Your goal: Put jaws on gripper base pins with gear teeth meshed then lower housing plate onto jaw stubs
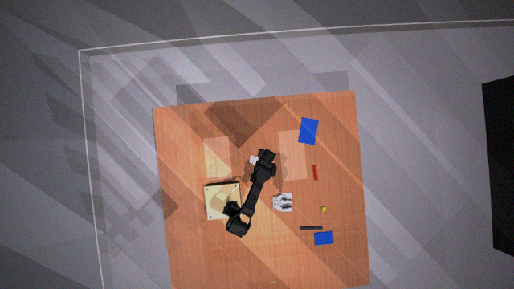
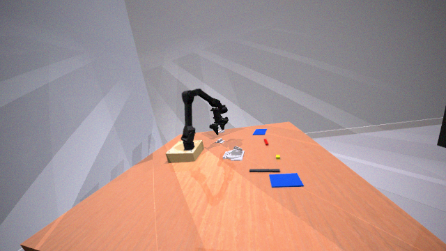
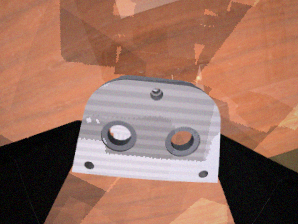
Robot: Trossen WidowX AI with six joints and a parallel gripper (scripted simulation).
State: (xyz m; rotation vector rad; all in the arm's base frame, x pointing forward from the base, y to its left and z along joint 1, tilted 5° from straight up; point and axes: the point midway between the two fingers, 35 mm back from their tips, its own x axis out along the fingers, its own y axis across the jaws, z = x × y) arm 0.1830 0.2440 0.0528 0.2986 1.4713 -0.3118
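My gripper (image 2: 220,130) (image 3: 149,133) is shut on the white housing plate (image 2: 221,131) (image 3: 151,134), held above the table. In the wrist view the plate spans the black fingers, with its two ringed holes and three small holes facing the camera. The white gripper base (image 1: 289,196) (image 2: 228,156) stands on the table, apart from my gripper. Pale curved jaw shapes lie on it; whether their teeth mesh is too small to tell. In the top view the arm hides my fingertips.
A small white piece (image 2: 219,141) lies below the gripper. Two blue pads (image 1: 308,131) (image 1: 324,238), a red rod (image 1: 315,172), a yellow cube (image 1: 324,209) and a dark bar (image 1: 311,228) lie farther right. The arm stands on a pale block (image 1: 213,201) (image 2: 179,156).
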